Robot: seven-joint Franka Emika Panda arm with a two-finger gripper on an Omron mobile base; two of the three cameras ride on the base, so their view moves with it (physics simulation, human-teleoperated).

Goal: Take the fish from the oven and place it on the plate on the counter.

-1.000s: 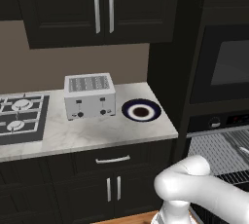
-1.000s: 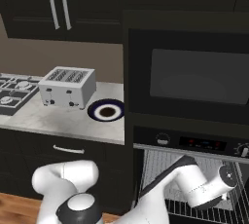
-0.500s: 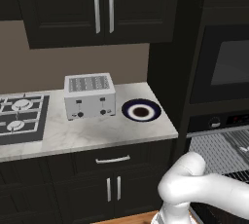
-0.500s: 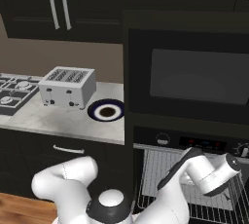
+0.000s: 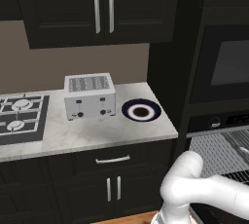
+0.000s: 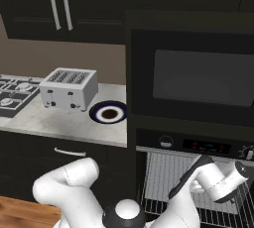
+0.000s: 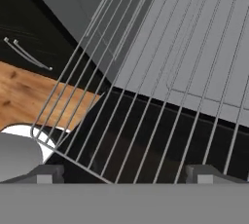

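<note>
The hand (image 7: 124, 173) hung over the pulled-out oven (image 6: 198, 145) rack (image 7: 160, 86), fingers wide apart, gripping nothing. The plate (image 5: 141, 110) sat beside the toaster (image 5: 90, 96) on the tabletop (image 5: 97, 133).

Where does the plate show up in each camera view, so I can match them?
Left base view: plate on the counter, just right of the toaster, centre frame.
Right base view: plate left of centre, beside the oven column.
Hand view: oven rack here, no plate.
Shared landmark: the toaster.
</note>
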